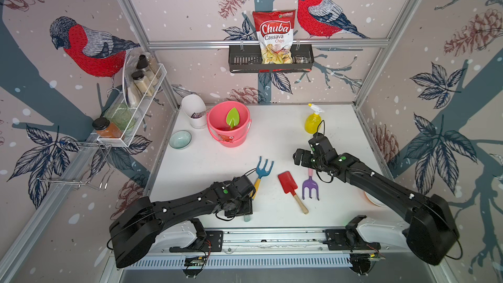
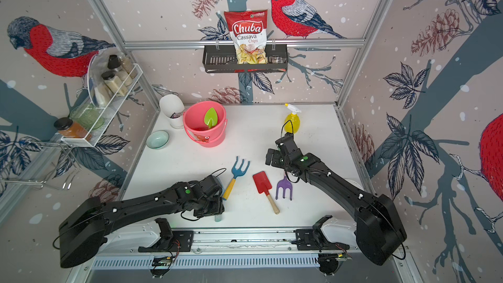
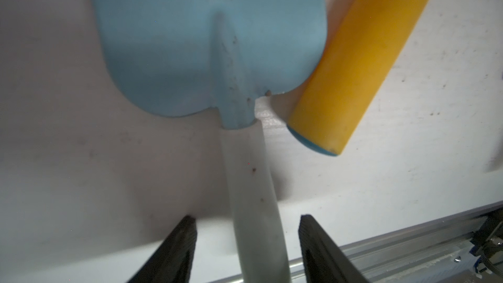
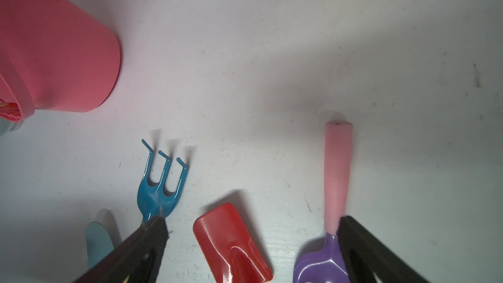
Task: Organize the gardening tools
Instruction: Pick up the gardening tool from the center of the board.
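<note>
White table (image 1: 285,137): everything sits on it.

Left arm reaches in from the near-left and folds down at the near edge, left of centre. Left gripper (image 3: 247,219) is partly open. Its fingers (image 3: 185,240) straddle the white handle of the light-blue trowel (image 3: 212,36) with a gap on each side, so no contact and nothing held.

Right arm comes from the near-right, with its wrist over the middle right. Right gripper (image 4: 251,220) is spread wide and empty, above the far end of the purple fork's pink handle.

Pink bucket (image 1: 231,140) stands upright, far left of centre. The green trowel (image 1: 232,117) stands inside it, blade up.

Yellow spray bottle (image 1: 313,121) is upright at far right, just beyond the right wrist.

A row of tools lies flat at near centre, left to right:
- blue fork (image 1: 261,171), tines pointing far, yellow handle toward the left wrist
- red shovel (image 1: 287,183), wooden handle pointing near-right
- purple fork (image 1: 310,186), tines pointing near

The light-blue trowel is mostly hidden under the left wrist in both top views. Only its handle tip (image 1: 247,217) shows, at the near edge. In the left wrist view its blade edge lies against the blue fork's yellow handle (image 3: 367,55).
</note>
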### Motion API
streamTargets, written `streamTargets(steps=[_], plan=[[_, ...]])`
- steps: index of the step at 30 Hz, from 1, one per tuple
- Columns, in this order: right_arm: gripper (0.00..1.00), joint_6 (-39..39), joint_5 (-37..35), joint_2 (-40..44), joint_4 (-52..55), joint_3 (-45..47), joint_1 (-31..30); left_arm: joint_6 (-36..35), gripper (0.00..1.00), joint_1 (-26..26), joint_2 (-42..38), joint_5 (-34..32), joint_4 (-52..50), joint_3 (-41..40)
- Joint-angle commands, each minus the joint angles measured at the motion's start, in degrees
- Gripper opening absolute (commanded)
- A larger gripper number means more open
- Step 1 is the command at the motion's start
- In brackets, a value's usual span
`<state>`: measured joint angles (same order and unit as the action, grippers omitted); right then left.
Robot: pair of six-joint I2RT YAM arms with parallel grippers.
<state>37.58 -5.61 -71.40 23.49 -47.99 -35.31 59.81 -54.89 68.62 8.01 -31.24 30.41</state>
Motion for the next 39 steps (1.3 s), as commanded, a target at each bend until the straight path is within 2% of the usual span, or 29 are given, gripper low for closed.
streamTargets(steps=[1, 6, 12, 15, 16, 20, 26, 31, 34, 36, 39], plan=[[1.0, -0.49, -0.24, 0.02, 0.26, -0.17, 0.46, -0.4, 0.58, -0.21, 1.72, 1.12, 1.56, -0.37], [1.0, -0.67, 0.11, 0.02, -0.09, 0.17, 1.22, -0.66, 0.41, -0.21, 2.92, 0.66, 0.89, 0.81], [1.0, -0.67, 0.31, 0.03, -0.19, 0.19, 1.58, -0.01, 0.15, -0.21, 1.94, -0.4, -1.21, 1.45], [1.0, -0.58, 0.36, 0.16, -0.19, 0.26, 1.57, 0.8, 0.02, -0.21, 0.55, -2.37, -3.27, 1.97], [1.0, -0.54, 0.37, 0.27, -0.19, 0.29, 1.57, 1.04, 0.0, -0.21, -0.11, -3.48, -4.08, 2.38], [1.0, -0.19, 0.48, 0.72, -0.61, 0.9, 1.65, 1.55, 0.0, -0.21, -2.36, -10.27, -7.48, 5.35], [1.0, 0.3, 0.75, 1.15, -0.49, 1.15, 1.56, -1.77, 0.0, -0.21, -2.18, -22.33, -10.49, 13.59], [1.0, 0.54, 0.46, 1.9, -0.58, 1.48, 1.63, -6.9, 0.0, -0.21, -1.64, -36.03, -10.94, 22.58], [1.0, 0.87, 0.79, 1.78, -1.04, 1.72, 1.56, -12.99, 0.0, -0.14, -1.99, -46.02, -5.93, 26.44], [1.0, 1.09, 1.07, 1.64, -1.33, 1.77, 1.42, -19.74, 0.0, 0.32, -1.84, -51.04, 0.23, 29.42], [1.0, 1.42, 1.3, 1.82, -1.68, 1.68, 1.16, -30.57, 0.0, 4.14, -0.67, -53.5, 11.35, 31.43]])
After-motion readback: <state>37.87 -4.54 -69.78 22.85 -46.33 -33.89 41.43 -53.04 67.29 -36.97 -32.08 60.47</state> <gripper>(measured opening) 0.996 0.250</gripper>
